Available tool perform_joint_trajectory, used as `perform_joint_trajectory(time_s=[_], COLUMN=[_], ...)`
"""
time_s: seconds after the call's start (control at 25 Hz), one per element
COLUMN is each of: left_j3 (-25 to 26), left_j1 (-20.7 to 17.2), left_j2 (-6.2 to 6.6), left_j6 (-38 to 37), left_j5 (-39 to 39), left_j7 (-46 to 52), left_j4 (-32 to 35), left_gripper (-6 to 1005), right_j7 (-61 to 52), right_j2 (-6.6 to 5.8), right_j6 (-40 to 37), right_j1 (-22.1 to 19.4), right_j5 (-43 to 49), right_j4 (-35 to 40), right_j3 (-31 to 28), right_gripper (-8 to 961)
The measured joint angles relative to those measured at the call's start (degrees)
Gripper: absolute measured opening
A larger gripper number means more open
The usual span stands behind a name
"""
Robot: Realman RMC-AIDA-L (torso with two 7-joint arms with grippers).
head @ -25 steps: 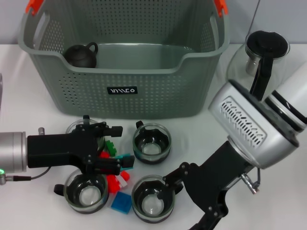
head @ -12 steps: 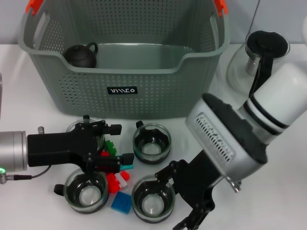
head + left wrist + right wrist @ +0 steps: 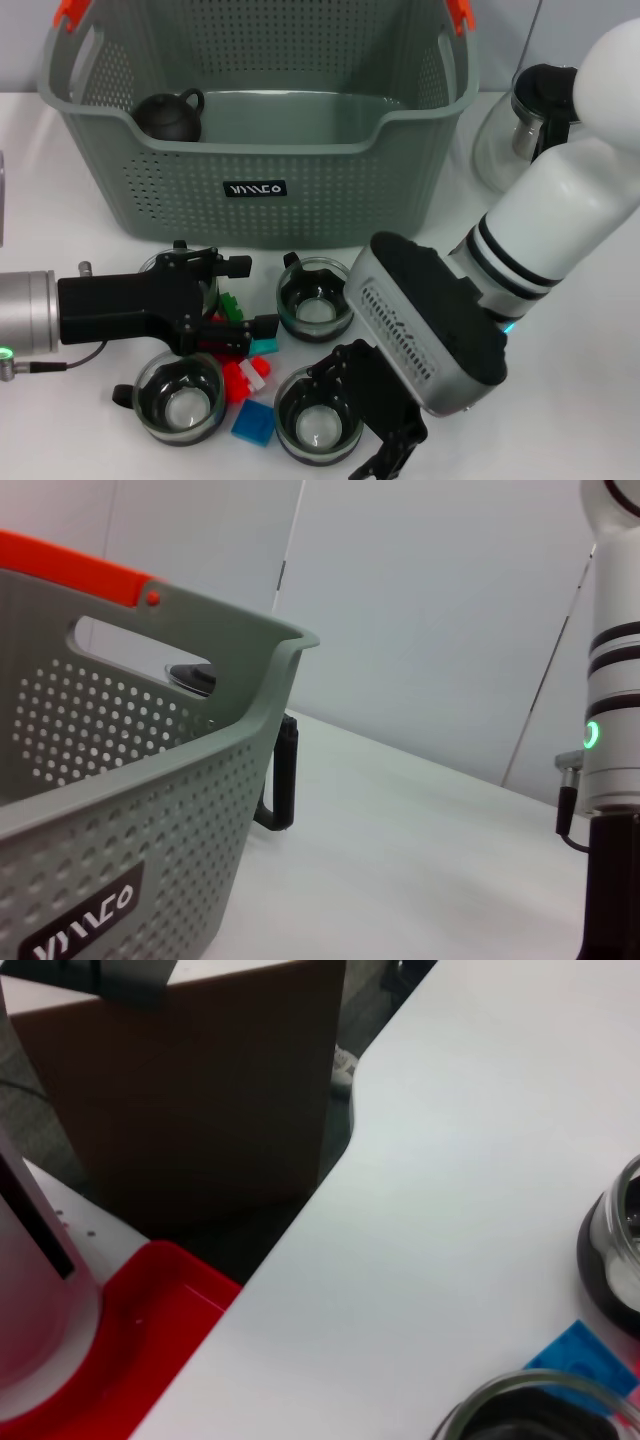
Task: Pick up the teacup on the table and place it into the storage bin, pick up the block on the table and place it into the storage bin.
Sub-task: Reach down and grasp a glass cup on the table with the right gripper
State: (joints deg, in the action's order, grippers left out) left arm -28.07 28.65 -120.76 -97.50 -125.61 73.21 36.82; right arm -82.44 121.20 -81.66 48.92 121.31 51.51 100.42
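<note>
Head view: storage bin (image 3: 260, 150) at the back of the table (image 3: 560, 400), a dark teapot (image 3: 170, 115) inside it at the robot's left. Four glass teacups in front: back left teacup (image 3: 165, 268) mostly behind the left gripper (image 3: 245, 300); back right teacup (image 3: 316, 298); front left teacup (image 3: 180, 397); front right teacup (image 3: 318, 415). Loose blocks lie between them: green block (image 3: 231, 304), red block (image 3: 238, 380), blue block (image 3: 254, 423). Left gripper has fingers apart, well above the blocks, nothing between them. Right gripper (image 3: 375, 430) has fingers spread, one at the front right teacup's rim, no grip seen. Glass carafe (image 3: 525, 125) stands beside the bin at the robot's right. Step judged: reaching, nothing lifted; next calls for closing the right gripper on the cup wall, then lifting over the bin's front wall. The right arm covers part of the table.

Left wrist view: bin wall (image 3: 120, 810) with orange handle clip (image 3: 70, 565); right arm (image 3: 610, 730) at the edge; own fingers, cups and blocks out of frame.

Right wrist view: table edge (image 3: 330, 1200), blue block (image 3: 590, 1355), two cup rims cut off, a red tray (image 3: 150, 1330) below; own fingers not shown
</note>
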Motion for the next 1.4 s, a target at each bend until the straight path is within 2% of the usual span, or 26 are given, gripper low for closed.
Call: perform_joint_trajectory(time_s=[0.48,1.16,1.4], left_j3=[0.0,0.0,0.0], left_j1=[0.0,0.0,0.0], left_j2=[0.00,0.00,0.00], left_j6=[0.5,0.5,0.5], left_j5=[0.0,0.0,-0.2], left_j7=[0.0,0.0,-0.5], left_j4=[-0.1,-0.1,-0.1], left_gripper=[923,921,921], right_j7=[-3.6,-5.2,-5.9], right_j2=[0.02,0.26,0.21], right_j6=[3.4,4.4,5.7], right_j1=[0.4,0.4,0.0], right_j5=[0.2,0.4,0.5], right_j4=[2.6,2.7,2.7], right_j3=[6.9,8.3,8.4], right_gripper=[886,880,688])
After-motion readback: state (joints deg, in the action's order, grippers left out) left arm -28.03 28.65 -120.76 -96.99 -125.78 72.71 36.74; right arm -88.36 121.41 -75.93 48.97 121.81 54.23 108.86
